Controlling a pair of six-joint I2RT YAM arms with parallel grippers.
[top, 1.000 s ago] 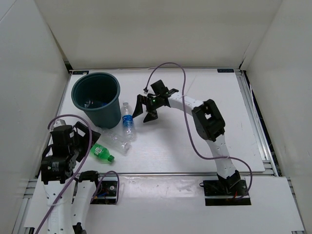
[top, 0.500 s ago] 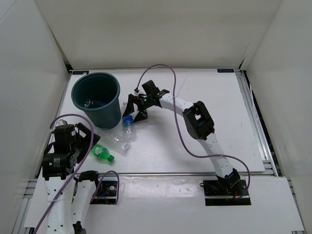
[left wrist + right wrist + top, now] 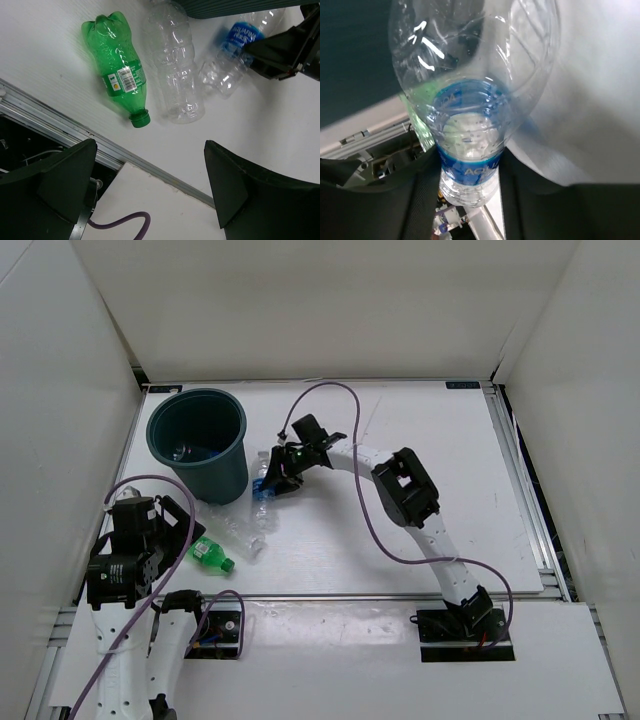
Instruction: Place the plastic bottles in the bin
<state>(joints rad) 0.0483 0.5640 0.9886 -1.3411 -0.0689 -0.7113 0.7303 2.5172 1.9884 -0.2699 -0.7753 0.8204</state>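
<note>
Lab test booth: white panel walls (image 3: 300, 300) around a white table (image 3: 430, 530).

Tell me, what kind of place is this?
Likely a robot test cell: white walls box in a table with two bolted arms; the right hand grips a blue-label bottle by a bin.

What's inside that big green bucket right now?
Inside the bin, the top view shows something clear and shiny lying on the bottom, likely a plastic bottle. The bin's near wall covers part of the floor, so anything lying there is hidden.
</note>
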